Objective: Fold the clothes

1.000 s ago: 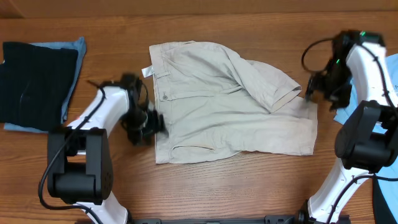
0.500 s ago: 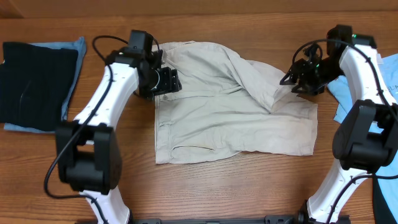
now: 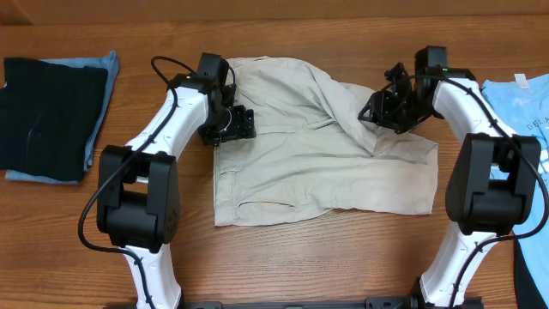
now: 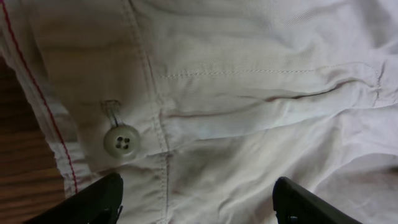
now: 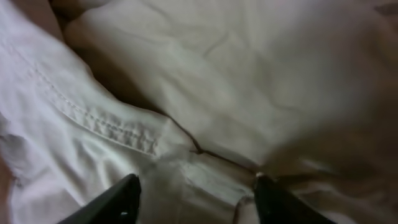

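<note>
The pale beige khaki cotton shorts [image 3: 317,163] lay at the centre of the brown wooden surface [image 3: 300,266], the upper leg folded diagonally over itself. The left end effector [image 3: 238,123], fingers spread, sat over the waistband near a round grey button [image 4: 122,141]. The right end effector [image 3: 383,107], also spread, sat over the folded leg's stitched hem. A black folded garment [image 3: 47,103] lay far left.
</note>
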{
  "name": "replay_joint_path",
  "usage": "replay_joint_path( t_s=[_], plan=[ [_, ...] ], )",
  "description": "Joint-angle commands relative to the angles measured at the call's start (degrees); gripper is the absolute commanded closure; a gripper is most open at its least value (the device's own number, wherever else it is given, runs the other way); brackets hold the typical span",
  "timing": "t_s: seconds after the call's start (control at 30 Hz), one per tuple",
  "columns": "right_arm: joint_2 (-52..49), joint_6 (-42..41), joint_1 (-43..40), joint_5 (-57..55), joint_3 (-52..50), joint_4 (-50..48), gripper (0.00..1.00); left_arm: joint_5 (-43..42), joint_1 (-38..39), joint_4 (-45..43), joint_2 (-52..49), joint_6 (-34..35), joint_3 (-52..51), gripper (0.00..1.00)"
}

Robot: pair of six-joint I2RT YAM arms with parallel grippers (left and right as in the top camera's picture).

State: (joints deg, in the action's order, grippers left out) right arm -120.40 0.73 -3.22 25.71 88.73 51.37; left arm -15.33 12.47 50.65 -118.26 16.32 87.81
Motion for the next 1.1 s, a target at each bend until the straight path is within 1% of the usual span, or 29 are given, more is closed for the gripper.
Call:
replay_joint_path(
  t_s=[0.0, 0.07, 0.17, 0.23, 0.37, 0.47, 0.5, 0.53, 0.67, 0.7, 0.73, 0.83, 0.93, 1.0, 1.07],
  plan=[
    [1.03, 3.15, 0.61, -6.10, -0.39, -2.16, 0.32, 0.96, 0.35, 0.59, -0.52, -0.92, 0.35, 0.19],
    [1.03, 6.60, 0.59, -6.19, -0.37, -4.02, 0.31, 1.01, 0.37, 0.92, -0.52, -0.92, 0.35, 0.18],
    [1.03, 6.80, 0.61, -6.14, -0.39, -4.15, 0.31, 0.98, 0.37, 0.92, -0.52, -0.90, 0.35, 0.18],
    [1.03, 6.82, 0.66, -5.68, -0.39, -2.80, 0.34, 1.03, 0.31, 0.94, -0.52, -0.90, 0.35, 0.18],
    [1.03, 6.84, 0.66, -2.03, -0.39, -2.36, 0.35, 2.25, 0.37, 0.96, -0.52, -0.87, 0.35, 0.18],
    [1.01, 6.86, 0.68, -1.40, -0.59, -2.49, 0.36, 2.27, 0.35, 1.53, -0.52, -0.87, 0.35, 0.17],
    [1.01, 7.08, 0.72, -1.40, -0.96, -2.84, 0.40, 2.27, 0.35, 1.62, -0.52, -0.87, 0.35, 0.17],
    [1.01, 7.48, 0.76, -1.40, -1.81, -3.48, 0.49, 2.27, 0.35, 1.57, -0.52, -0.87, 0.35, 0.17],
    [1.01, 8.35, 0.76, -1.40, -6.45, -8.50, 0.55, 2.27, 0.35, 1.75, -0.52, -0.87, 0.35, 0.17],
    [1.01, 8.35, 0.76, -1.42, -7.02, -9.46, 0.71, 2.27, 0.37, 1.77, -0.52, -0.87, 0.37, 0.17],
    [1.01, 8.33, 0.76, -1.42, -6.97, -9.81, 0.96, 2.27, 0.35, 1.77, -0.52, -0.87, 0.37, 0.17],
    [1.16, 8.28, 0.68, -0.83, -3.41, -8.66, 0.96, 2.27, 0.35, 1.81, -0.52, -0.87, 0.35, 0.17],
    [1.70, 8.28, 0.59, 0.13, 2.97, -6.25, 0.96, 2.27, 0.35, 1.79, -0.52, -0.87, 0.35, 0.18],
    [1.79, 8.31, 0.59, -2.71, 8.11, -4.50, 0.96, 2.29, 0.35, 1.79, -0.52, -0.87, 0.35, 0.18],
    [1.79, 8.35, 0.59, -6.25, 10.05, -5.73, 0.96, 2.27, 0.35, 1.81, -0.50, -0.87, 0.37, 0.18]
  ],
)
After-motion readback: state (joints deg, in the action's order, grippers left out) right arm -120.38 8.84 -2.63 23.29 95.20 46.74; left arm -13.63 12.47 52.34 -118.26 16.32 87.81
